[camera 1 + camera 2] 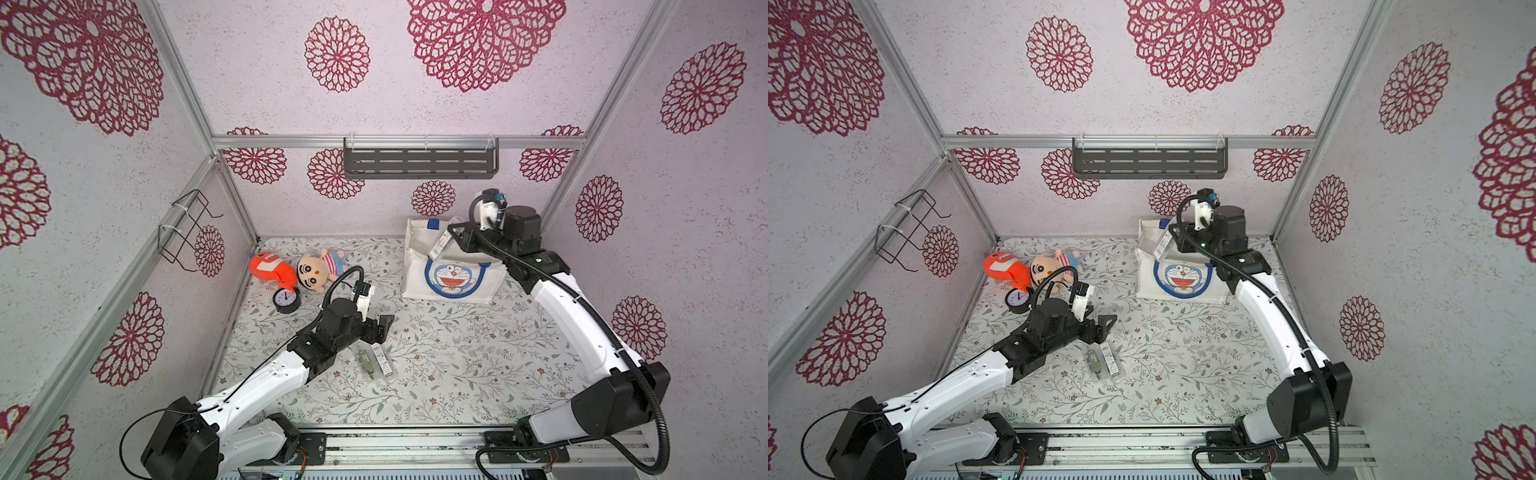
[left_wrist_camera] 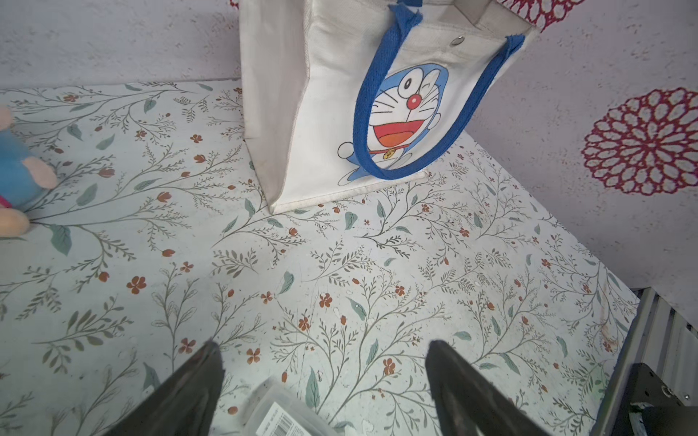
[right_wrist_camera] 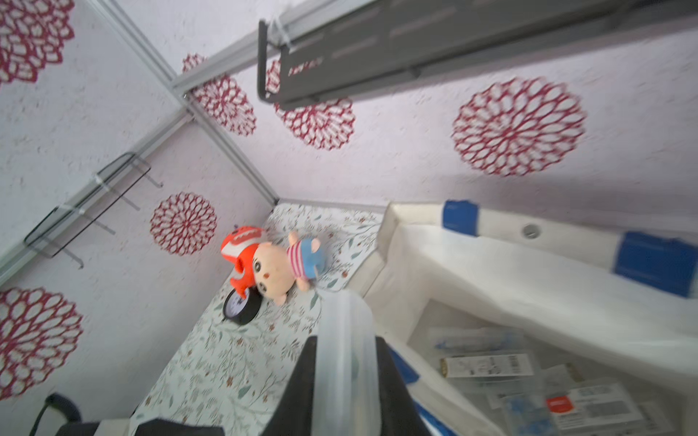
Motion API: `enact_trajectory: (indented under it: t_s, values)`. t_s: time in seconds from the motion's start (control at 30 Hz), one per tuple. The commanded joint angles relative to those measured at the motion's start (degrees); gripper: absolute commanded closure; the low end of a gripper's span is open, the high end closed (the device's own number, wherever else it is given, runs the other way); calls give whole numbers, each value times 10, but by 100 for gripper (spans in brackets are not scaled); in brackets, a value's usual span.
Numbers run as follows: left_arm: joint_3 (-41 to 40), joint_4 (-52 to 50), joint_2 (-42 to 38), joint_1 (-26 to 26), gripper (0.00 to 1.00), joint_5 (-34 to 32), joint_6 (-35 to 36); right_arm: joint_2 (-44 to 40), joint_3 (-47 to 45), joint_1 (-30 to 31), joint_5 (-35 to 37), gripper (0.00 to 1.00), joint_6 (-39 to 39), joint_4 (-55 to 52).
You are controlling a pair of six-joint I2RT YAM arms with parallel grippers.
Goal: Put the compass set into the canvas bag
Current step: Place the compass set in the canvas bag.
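Right wrist view shows us the right gripper clamped on the clear compass set over the open canvas bag, packs lying inside. Our left gripper gapes above another clear case; plush toys and clock sit close together.

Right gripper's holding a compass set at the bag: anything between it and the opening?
Nothing visible. The held compass set in the right gripper hangs at the canvas bag's open mouth. The blue handle hangs outside down the front, and packs lie flat at the bottom.
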Motion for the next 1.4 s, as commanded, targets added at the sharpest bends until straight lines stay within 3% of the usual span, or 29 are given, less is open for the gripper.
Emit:
enact_trajectory:
  t_s: [0.0, 0.13, 0.5, 1.3, 1.37]
  values:
    - [-2, -8, 9, -3, 12, -5, -11, 10, 26, -33, 16, 100, -14, 6]
    - [2, -20, 13, -3, 12, -2, -20, 47, 55, -64, 25, 100, -14, 0]
    - [11, -38, 33, -3, 13, -4, -31, 140, 79, -66, 97, 100, -72, -58]
    - [26, -54, 69, -3, 13, -9, -49, 249, 59, -29, 147, 100, -99, -84]
    - [27, -54, 70, -3, 13, -10, -48, 252, 59, -28, 149, 90, -99, -86]
